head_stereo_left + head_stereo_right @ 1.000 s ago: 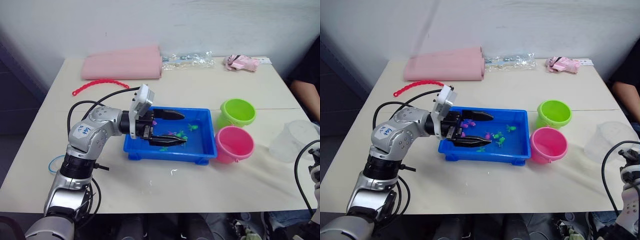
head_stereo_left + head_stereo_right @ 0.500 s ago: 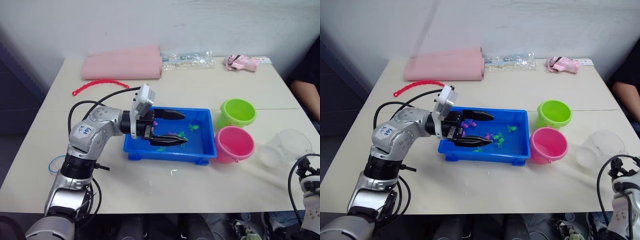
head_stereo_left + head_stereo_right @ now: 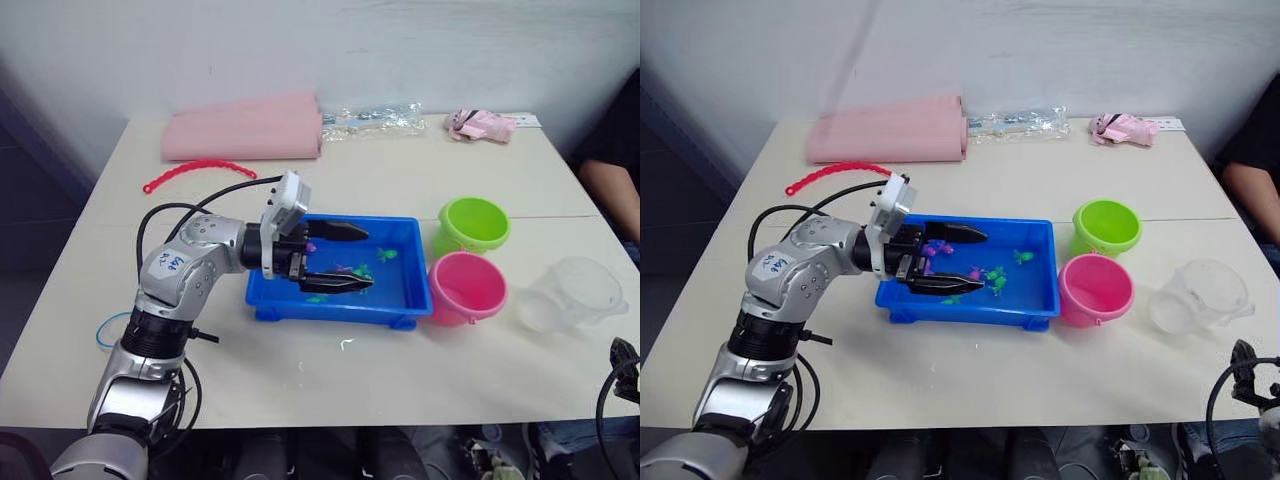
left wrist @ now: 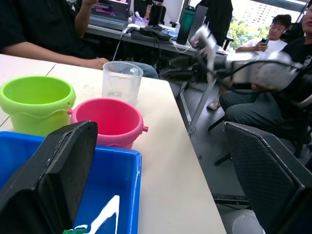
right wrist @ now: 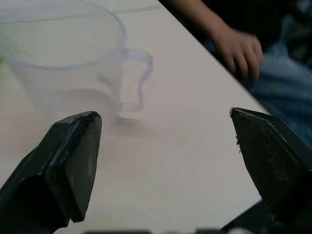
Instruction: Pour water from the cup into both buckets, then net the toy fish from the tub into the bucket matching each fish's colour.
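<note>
The blue tub (image 3: 330, 312) sits mid-table with small pink and green toy fish (image 3: 352, 269) in it. My left gripper (image 3: 345, 258) hangs open above the tub, holding nothing. The lime green bucket (image 3: 474, 223) and the pink bucket (image 3: 467, 285) stand just right of the tub. Right of the pink bucket, the clear cup (image 3: 570, 293) stands upright on the table. My right gripper (image 5: 165, 161) is open and low near the table's right front edge, a short way back from the cup (image 5: 63, 63) and its handle.
A folded pink cloth (image 3: 245, 132), a red beaded strip (image 3: 195, 170), a clear plastic bag (image 3: 375, 120) and a small pink item (image 3: 482, 124) lie at the back of the table. A person's arm (image 3: 610, 190) is at the right edge and their hand (image 5: 241, 51) is just past the cup.
My right gripper has opened, let go of the cup and drawn back and down. The cup has shifted a little left and now stands free. The left arm has not moved.
</note>
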Robot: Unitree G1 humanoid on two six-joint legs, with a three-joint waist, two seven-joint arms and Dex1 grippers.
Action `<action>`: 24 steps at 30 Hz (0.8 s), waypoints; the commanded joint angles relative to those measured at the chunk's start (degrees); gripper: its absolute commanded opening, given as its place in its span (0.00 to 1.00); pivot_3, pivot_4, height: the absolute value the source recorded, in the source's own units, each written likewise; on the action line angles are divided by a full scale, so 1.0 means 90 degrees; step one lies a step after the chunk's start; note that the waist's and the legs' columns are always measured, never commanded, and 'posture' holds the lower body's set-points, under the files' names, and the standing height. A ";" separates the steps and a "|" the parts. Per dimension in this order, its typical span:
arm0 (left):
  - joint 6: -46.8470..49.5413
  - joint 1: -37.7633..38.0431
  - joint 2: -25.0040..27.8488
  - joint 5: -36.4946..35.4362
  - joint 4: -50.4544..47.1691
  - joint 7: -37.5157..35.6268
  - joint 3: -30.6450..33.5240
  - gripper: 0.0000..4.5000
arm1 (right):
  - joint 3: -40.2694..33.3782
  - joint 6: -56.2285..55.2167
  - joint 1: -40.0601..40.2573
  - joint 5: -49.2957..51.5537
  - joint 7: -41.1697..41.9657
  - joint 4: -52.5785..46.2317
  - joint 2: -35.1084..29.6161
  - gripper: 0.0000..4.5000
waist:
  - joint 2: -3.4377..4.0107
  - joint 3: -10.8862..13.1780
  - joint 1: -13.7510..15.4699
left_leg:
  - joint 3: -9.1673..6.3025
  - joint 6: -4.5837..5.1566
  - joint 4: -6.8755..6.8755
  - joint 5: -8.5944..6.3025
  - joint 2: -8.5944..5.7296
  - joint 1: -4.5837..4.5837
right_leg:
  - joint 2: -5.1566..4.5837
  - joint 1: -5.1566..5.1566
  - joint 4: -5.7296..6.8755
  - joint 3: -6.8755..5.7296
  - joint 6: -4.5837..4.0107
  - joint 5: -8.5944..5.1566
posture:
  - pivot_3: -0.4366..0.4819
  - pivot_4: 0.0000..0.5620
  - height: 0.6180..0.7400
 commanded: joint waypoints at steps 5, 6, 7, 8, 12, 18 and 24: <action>0.0205 0.0582 0.0209 -0.0105 -0.0376 0.0420 0.0358 1.00 | -0.0764 0.0808 0.0040 0.2483 0.1891 -0.1129 -0.2085 1.00 | -0.0019 0.0007 -0.0007 | 0.0001 0.0004 0.0007 -0.0004 0.0007 0.0005 | 0.0003 0.0003 0.0004 0.0012 0.0002 0.0002 | 0.48 0.27 0.98; 0.0203 0.0733 0.0286 -0.0067 -0.0467 0.0505 0.0413 1.00 | -0.0650 0.0963 -0.0086 0.2757 0.2174 -0.1191 -0.2537 1.00 | -0.0021 0.0008 -0.0001 | 0.0005 0.0009 0.0004 -0.0007 0.0006 0.0009 | 0.0001 0.0003 0.0002 0.0024 0.0002 0.0002 | 0.48 0.27 0.98; 0.0201 0.0879 0.0360 -0.0048 -0.0556 0.0582 0.0470 1.00 | -0.0447 0.1063 -0.0275 0.2916 0.2370 -0.1176 -0.2925 1.00 | -0.0030 0.0013 -0.0007 | 0.0005 0.0010 0.0002 -0.0007 0.0008 0.0011 | 0.0002 0.0004 0.0001 0.0032 0.0001 0.0002 | 0.48 0.27 0.98; 0.0209 0.1011 0.0425 -0.0043 -0.0644 0.0657 0.0532 1.00 | -0.0211 0.1155 -0.0522 0.3061 0.2494 -0.1129 -0.3263 1.00 | -0.0036 0.0015 -0.0014 | -0.0007 0.0008 0.0003 -0.0007 0.0015 0.0009 | 0.0008 0.0009 -0.0007 0.0046 0.0000 0.0001 | 0.48 0.27 0.98; 0.0369 0.1480 0.0589 -0.0104 -0.1054 0.1118 0.0843 1.00 | 0.1301 0.1320 -0.1965 0.3338 0.2796 -0.0891 -0.4202 1.00 | -0.0056 0.0025 0.0039 | -0.0019 0.0009 0.0007 -0.0007 0.0009 -0.0003 | -0.0003 0.0008 -0.0013 0.0044 0.0000 0.0002 | 0.48 0.27 0.98; 0.0758 0.2809 0.0832 -0.0349 -0.1968 0.2014 0.2005 1.00 | 0.3877 0.1405 -0.4581 0.2821 0.3168 -0.0202 -0.4140 1.00 | -0.0077 0.0036 0.0018 | -0.0022 0.0019 0.0014 -0.0013 -0.0006 -0.0020 | -0.0037 0.0007 -0.0027 0.0027 0.0005 0.0004 | 0.48 0.27 0.98; 0.0461 0.4492 0.1510 -0.0013 -0.1699 0.2317 0.3731 1.00 | 0.4985 0.1379 -0.5798 0.2310 0.3737 0.0426 -0.3683 1.00 | -0.0094 0.0046 -0.0013 | -0.0024 0.0015 0.0009 -0.0014 0.0004 -0.0022 | -0.0047 0.0004 -0.0034 0.0008 0.0004 0.0003 | 0.48 0.27 0.98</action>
